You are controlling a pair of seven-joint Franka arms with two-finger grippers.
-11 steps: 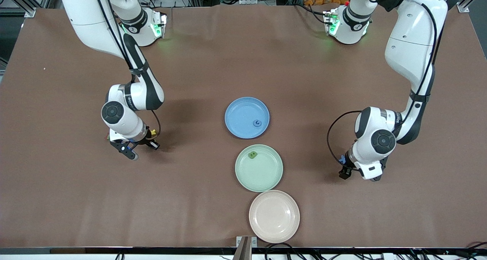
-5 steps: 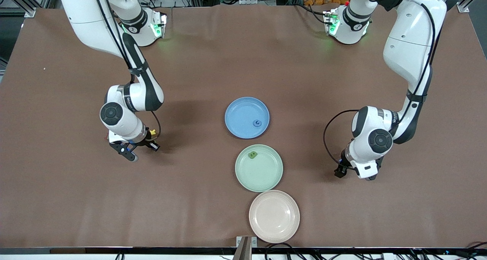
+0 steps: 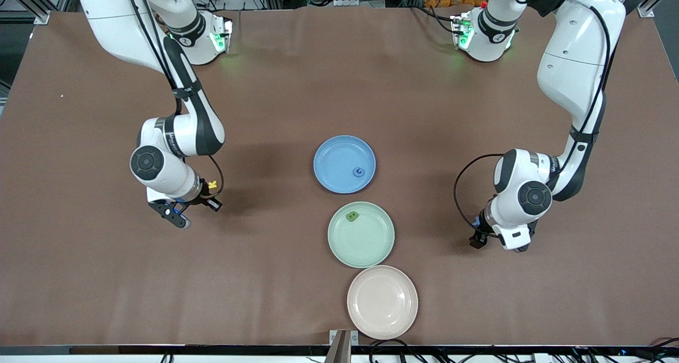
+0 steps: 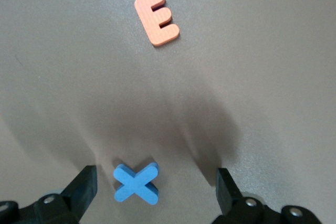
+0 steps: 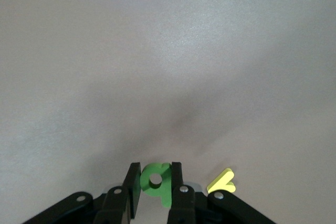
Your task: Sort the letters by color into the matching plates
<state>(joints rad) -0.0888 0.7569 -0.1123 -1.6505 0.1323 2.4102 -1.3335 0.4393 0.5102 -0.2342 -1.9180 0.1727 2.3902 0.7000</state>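
In the front view, a brown counter [image 3: 297, 87] is seen with three plates lined up near its middle: a blue plate [image 3: 344, 164], a pale green plate [image 3: 360, 234] nearer to the camera, and a beige-pink plate [image 3: 382, 302] nearest of all. A small blue letter [image 3: 359, 172] is seen lying in the blue plate, and a small green letter [image 3: 351, 216] in the green plate, near the rim that faces the blue plate. The right gripper [image 3: 177, 214] is held low over the counter toward the right arm's end, with a yellow letter [image 3: 212, 184] showing just beside its wrist. The left gripper [image 3: 490, 238] is held low over the counter toward the left arm's end, and what lies under it is hidden by the wrist. In the left wrist view, the jaws are seen spread wide, and a blue X [image 4: 136, 183] lies flat on the counter between them, touched by neither; an orange E [image 4: 156, 17] lies on the counter well apart from it. In the right wrist view, the jaws are seen pinching a green letter with a round hole [image 5: 156, 181], held flat between the fingers [image 5: 133, 188], and the yellow letter [image 5: 222, 182] lies just beside them.
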